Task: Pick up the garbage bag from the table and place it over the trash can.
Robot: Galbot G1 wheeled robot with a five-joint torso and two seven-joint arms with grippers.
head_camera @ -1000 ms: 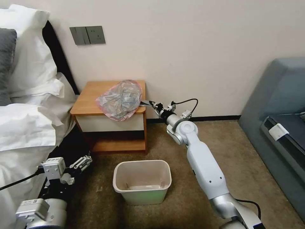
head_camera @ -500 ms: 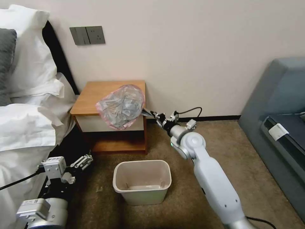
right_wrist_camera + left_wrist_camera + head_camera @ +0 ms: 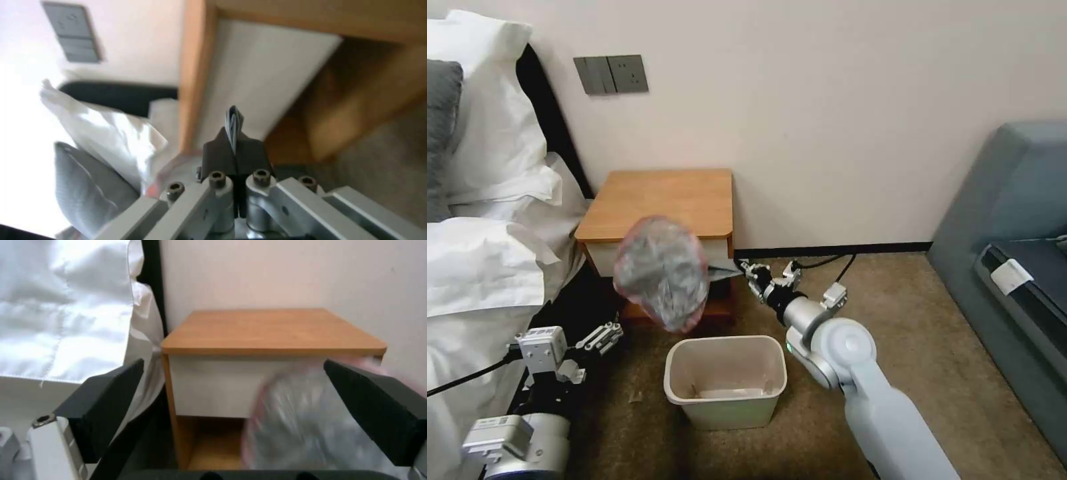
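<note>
1. Surface (image 3: 660,200): nightstand with orange-brown top, standing between the bed (image 3: 480,267) and the wall; top bare of the bag.
2. Trash can (image 3: 726,380): cream-white, upright on the carpet in front of the nightstand, mouth open upward.
3. Garbage bag (image 3: 660,272): off the surface, hanging in the air in front of the drawer, above and a little to the left of the can's far rim, not touching it. Crinkled and bunched, mouth not spread.
4. Right gripper (image 3: 739,270): jaws pressed together on one thin edge of the bag, at the bag's right side; in the right wrist view a folded strip of plastic (image 3: 234,125) standing out between the closed jaws. Rest of the bag dangling to the left of the jaws.
5. Left gripper (image 3: 602,337): low beside the bed, near the can's left side, jaws wide apart and holding nothing; in the left wrist view the bag (image 3: 307,426) seen between and beyond the jaws.
6. Step in hand, as a judgement: carrying the bag from the surface toward the can. Next move probably needing the bag lowered above the rim and its mouth opened, likely with help from the left gripper, since one pinch point alone cannot spread it.
</note>
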